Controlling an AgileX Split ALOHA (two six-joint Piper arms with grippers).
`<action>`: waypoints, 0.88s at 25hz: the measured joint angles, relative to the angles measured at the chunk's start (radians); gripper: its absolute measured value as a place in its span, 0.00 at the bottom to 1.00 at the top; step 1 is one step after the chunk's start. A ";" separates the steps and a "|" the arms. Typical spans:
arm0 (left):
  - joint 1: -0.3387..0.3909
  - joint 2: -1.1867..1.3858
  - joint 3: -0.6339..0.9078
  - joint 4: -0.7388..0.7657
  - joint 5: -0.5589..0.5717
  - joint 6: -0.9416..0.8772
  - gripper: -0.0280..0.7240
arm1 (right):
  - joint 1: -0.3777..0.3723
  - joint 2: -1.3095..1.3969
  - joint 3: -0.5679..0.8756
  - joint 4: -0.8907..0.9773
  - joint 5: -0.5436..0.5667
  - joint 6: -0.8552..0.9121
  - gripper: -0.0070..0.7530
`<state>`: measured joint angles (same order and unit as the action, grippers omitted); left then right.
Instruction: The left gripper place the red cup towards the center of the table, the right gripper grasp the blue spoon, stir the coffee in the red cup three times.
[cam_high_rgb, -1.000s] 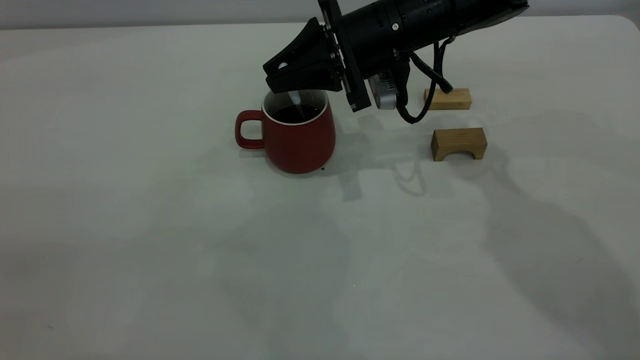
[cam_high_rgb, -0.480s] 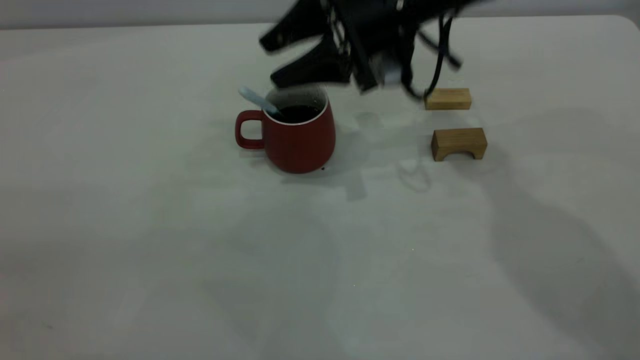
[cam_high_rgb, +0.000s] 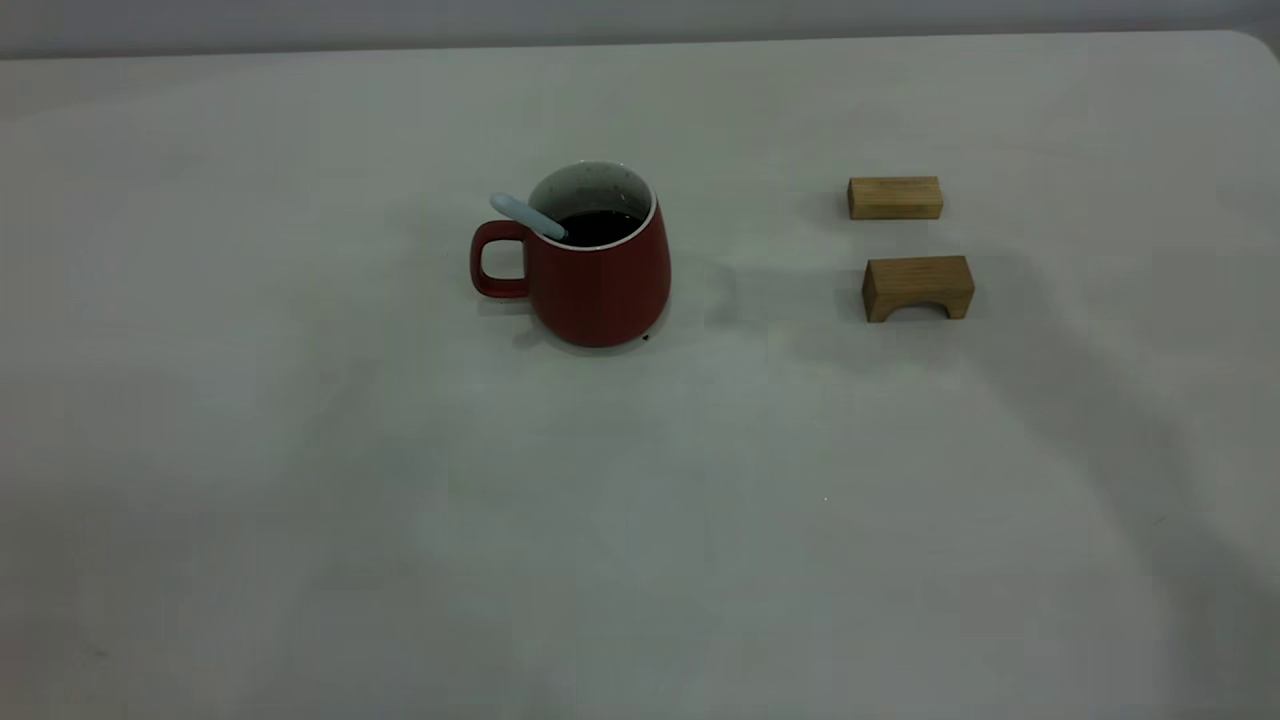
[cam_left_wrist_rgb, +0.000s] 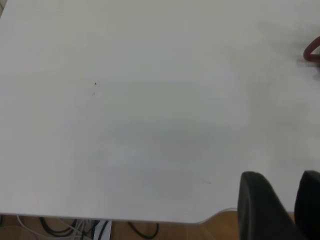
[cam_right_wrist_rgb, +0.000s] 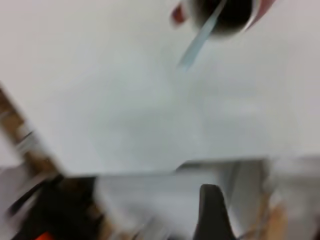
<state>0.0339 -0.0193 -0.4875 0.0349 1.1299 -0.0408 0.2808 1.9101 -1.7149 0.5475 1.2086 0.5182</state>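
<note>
The red cup (cam_high_rgb: 597, 285) stands upright near the table's middle, handle to the left, with dark coffee (cam_high_rgb: 600, 227) inside. The blue spoon (cam_high_rgb: 527, 216) rests in the cup, its pale handle leaning over the rim above the cup's handle. No gripper touches either. Neither arm shows in the exterior view. My left gripper (cam_left_wrist_rgb: 282, 185) hangs over the table's (cam_left_wrist_rgb: 125, 125) edge, far from the cup (cam_left_wrist_rgb: 313, 50), fingers slightly apart and empty. Of my right gripper, one black finger (cam_right_wrist_rgb: 212, 212) shows, well away from the cup (cam_right_wrist_rgb: 225, 12) and spoon (cam_right_wrist_rgb: 199, 42); nothing is beside it.
Two tan wooden blocks lie right of the cup: a flat one (cam_high_rgb: 895, 197) behind and an arched one (cam_high_rgb: 918, 287) in front. The table's rounded corner (cam_high_rgb: 1255, 40) is at the far right.
My right gripper opened, let go of the spoon and lifted up and back out of the exterior view. The spoon tipped over to lean on the rim by the handle.
</note>
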 joint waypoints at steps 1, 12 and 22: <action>0.000 0.000 0.000 0.000 0.000 0.000 0.36 | 0.000 -0.049 0.000 -0.061 0.007 -0.021 0.77; 0.000 0.000 0.000 0.000 0.000 0.001 0.36 | 0.000 -0.525 0.067 -0.228 0.029 -0.500 0.77; 0.000 0.000 0.000 0.000 0.000 0.003 0.36 | -0.022 -1.169 0.546 -0.230 0.029 -0.695 0.77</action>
<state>0.0339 -0.0193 -0.4875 0.0349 1.1299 -0.0382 0.2586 0.7415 -1.1685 0.3178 1.2375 -0.1773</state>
